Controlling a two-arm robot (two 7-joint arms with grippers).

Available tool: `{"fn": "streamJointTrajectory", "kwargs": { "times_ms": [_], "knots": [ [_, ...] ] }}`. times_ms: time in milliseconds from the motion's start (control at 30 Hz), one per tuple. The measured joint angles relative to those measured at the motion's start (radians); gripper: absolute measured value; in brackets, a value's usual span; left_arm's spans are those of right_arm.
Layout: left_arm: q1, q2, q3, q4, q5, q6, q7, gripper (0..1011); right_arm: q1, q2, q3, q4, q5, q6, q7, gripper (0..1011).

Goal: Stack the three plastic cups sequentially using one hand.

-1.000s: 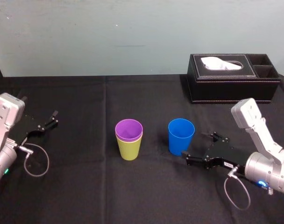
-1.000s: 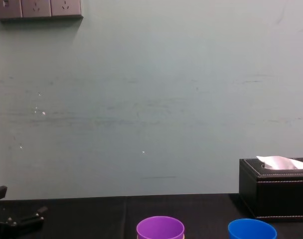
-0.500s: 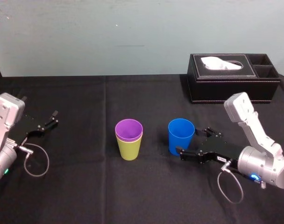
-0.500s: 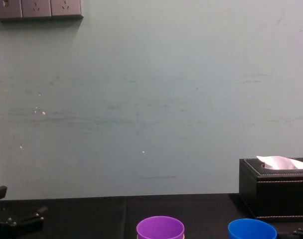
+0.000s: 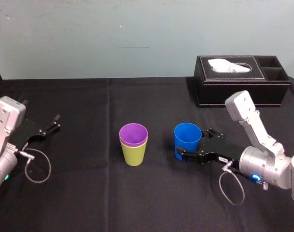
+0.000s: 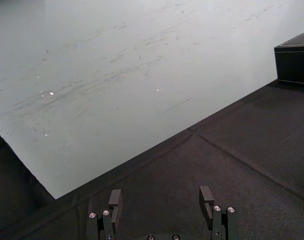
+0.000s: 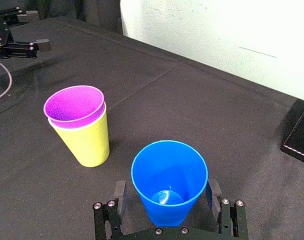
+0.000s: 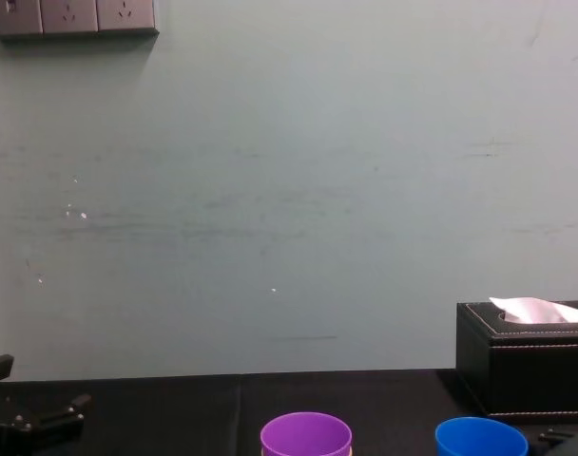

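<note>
The purple cup (image 5: 133,134) is nested in the yellow-green cup (image 5: 134,154) at the table's middle, shown as purple cup (image 7: 74,103) and yellow-green cup (image 7: 87,142) in the right wrist view. To their right the blue cup (image 5: 187,140) stands upright alone. My right gripper (image 5: 192,144) is open and low around it. One finger (image 7: 120,194) stands on each side of the blue cup (image 7: 169,180), with small gaps to its wall. My left gripper (image 5: 51,125) is parked open at the far left, nothing between its fingers (image 6: 115,200).
A black tissue box (image 5: 241,79) with a white tissue stands at the back right, behind my right arm. A black cloth (image 5: 89,193) covers the table. A loose cable loops off each wrist. The pale wall rises right behind the table's far edge.
My right gripper has slid left along the table and its open fingers now stand on both sides of the blue cup. The cups and my left arm have not moved.
</note>
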Motion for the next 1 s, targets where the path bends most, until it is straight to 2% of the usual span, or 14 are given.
{"fn": "streamJointTrajectory", "kwargs": {
  "times_ms": [400,1000],
  "knots": [
    [0.000,0.000,0.000,0.000,0.000,0.000,0.000,1010,0.024,-0.026,-0.009,0.035,-0.003,0.004,-0.008,1003],
    [0.000,0.000,0.000,0.000,0.000,0.000,0.000,1010,0.025,-0.028,-0.010,0.037,-0.003,0.004,-0.010,1003]
  ]
}}
